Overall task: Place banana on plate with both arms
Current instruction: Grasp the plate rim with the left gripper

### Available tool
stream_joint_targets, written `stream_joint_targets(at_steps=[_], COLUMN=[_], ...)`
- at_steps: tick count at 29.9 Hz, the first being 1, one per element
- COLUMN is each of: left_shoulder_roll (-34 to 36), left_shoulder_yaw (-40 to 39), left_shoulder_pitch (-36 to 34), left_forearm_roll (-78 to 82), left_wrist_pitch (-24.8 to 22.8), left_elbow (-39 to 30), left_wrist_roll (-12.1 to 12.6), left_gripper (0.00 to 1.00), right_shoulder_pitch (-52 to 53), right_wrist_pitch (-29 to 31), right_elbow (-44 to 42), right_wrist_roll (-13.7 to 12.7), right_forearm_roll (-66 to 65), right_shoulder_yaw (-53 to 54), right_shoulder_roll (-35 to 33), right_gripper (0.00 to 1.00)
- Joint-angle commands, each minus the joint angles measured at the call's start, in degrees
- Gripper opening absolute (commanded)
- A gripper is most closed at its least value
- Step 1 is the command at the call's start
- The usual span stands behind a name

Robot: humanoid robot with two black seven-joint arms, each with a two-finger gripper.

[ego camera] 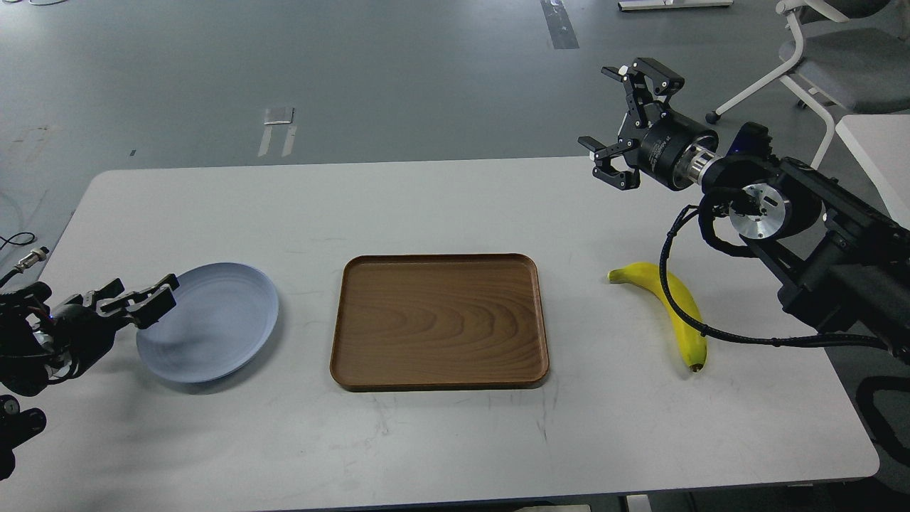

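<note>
The yellow banana (pixel 675 306) lies on the white table at the right, stem toward the tray, with a black cable of my right arm crossing over it. The pale blue-grey plate (pixel 213 327) sits at the left of the table. My left gripper (pixel 138 299) hovers low at the plate's left rim, its fingers look open and hold nothing. My right gripper (pixel 610 114) is wide open and empty, raised high above the table's far edge, well beyond and above the banana.
A brown wooden tray (pixel 439 320) lies in the table's middle, between plate and banana. A white office chair (pixel 832 57) and the corner of another white table (pixel 878 142) stand at the far right. My right arm's bulk hangs over the table's right edge.
</note>
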Motion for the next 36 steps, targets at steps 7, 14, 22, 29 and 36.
stream_joint_targets(at_steps=[7, 14, 22, 29, 36], left_shoulder_roll=[-0.4, -0.9, -1.2, -1.2, -1.2], left_shoulder_yaw=[0.0, 0.0, 0.0, 0.1, 0.0], left_shoulder_pitch=[2.6, 3.7, 4.4, 4.4, 4.4], left_forearm_roll=[-0.6, -0.6, -0.6, -0.6, -0.6], left_wrist_pitch=[-0.1, -0.1, -0.3, -0.2, -0.4], left_elbow=[2.3, 2.3, 2.3, 2.4, 2.3], left_wrist_roll=[-0.3, -1.4, -1.6, -1.6, -1.6], left_gripper=[0.97, 0.93, 0.69, 0.65, 0.36], right_shoulder_pitch=[0.0, 0.0, 0.1, 0.1, 0.0], right_wrist_pitch=[-0.1, -0.1, 0.0, -0.1, -0.1], right_elbow=[0.1, 0.0, 0.0, 0.0, 0.0], right_wrist_roll=[0.0, 0.0, 0.1, 0.0, 0.1], right_forearm_roll=[0.0, 0.0, 0.0, 0.0, 0.0], right_shoulder_yaw=[0.0, 0.0, -0.1, -0.2, -0.1], right_shoulder_roll=[-0.4, -0.3, -0.4, -0.3, -0.4], right_gripper=[1.00, 1.00, 1.00, 1.00, 1.00])
